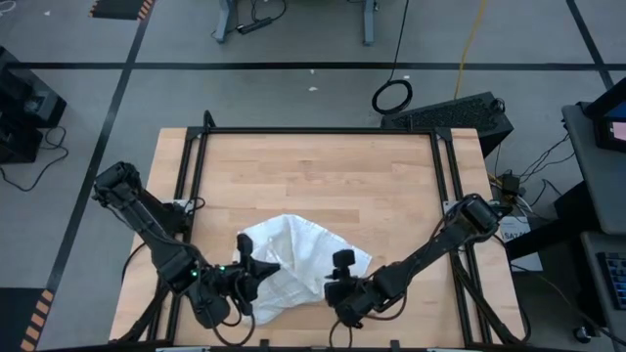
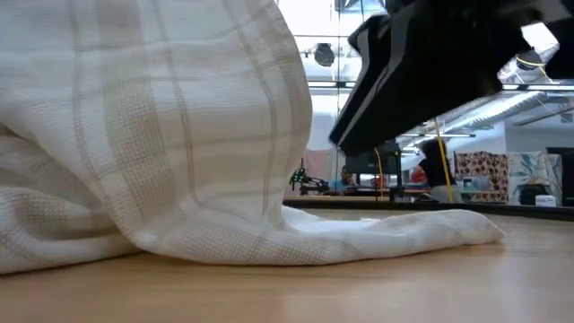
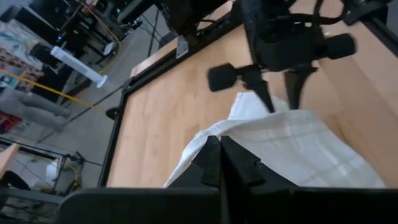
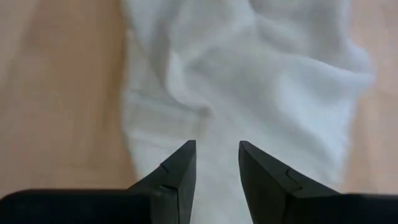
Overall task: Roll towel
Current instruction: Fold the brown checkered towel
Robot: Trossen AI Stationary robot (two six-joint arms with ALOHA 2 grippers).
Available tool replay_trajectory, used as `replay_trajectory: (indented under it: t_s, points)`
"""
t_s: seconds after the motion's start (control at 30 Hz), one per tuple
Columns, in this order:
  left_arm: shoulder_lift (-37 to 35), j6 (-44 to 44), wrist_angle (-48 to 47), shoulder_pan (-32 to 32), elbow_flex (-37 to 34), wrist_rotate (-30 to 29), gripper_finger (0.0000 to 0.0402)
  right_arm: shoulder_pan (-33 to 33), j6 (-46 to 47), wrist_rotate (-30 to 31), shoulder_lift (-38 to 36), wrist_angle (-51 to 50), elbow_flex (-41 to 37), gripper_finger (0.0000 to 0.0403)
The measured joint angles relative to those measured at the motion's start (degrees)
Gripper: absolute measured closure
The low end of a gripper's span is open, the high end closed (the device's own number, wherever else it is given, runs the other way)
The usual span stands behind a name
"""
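Left gripper (image 1: 262, 269) is pinched on the towel (image 1: 298, 256) at its 9 o'clock edge, lifting it. Right gripper (image 4: 216, 163) hovers at the towel's 4 o'clock corner, fingers apart.

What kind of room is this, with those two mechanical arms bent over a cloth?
Most likely a robotics lab or workshop. A wooden table in a black frame stands on a grey floor marked with tape, cables trail beside it, and equipment stands fill the room behind the towel.

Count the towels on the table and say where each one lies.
1. The towel lies crumpled at the table's near edge, between the left gripper and the right gripper. No others show.
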Motion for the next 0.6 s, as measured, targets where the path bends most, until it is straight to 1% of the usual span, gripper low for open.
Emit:
replay_trajectory:
  t_s: [0.13,0.2,0.3,0.4,0.47,0.5,0.6]
  points:
    - [0.0,1.2,2.3,0.6,0.0,0.7,0.0401,-0.3,-1.0,-4.0,0.1,20.3,-7.0,0.0291]
    - [0.0,3.7,4.5,1.3,-0.1,1.4,0.0401,-1.1,-2.4,-5.4,0.1,29.7,-9.1,0.0291]
    - [0.0,9.1,11.1,3.7,-1.1,4.3,0.0401,-2.3,-5.0,-7.2,0.1,36.6,-9.4,0.0291]
    - [0.0,12.9,16.4,6.4,-2.0,10.2,0.0401,-3.0,-5.4,-13.2,0.1,37.4,-9.5,0.0291]
    - [0.0,14.6,17.6,7.9,-2.1,13.3,0.0401,-2.6,-3.9,-17.0,0.0,34.5,-9.5,0.0291]
    - [0.1,15.7,18.1,8.5,-2.1,14.2,0.0401,-2.2,-2.7,-18.0,-0.3,31.3,-9.5,0.0291]
    - [0.1,19.6,19.5,9.9,-2.1,15.5,0.0401,0.0,2.8,-17.0,-2.4,18.1,-9.6,0.0291]
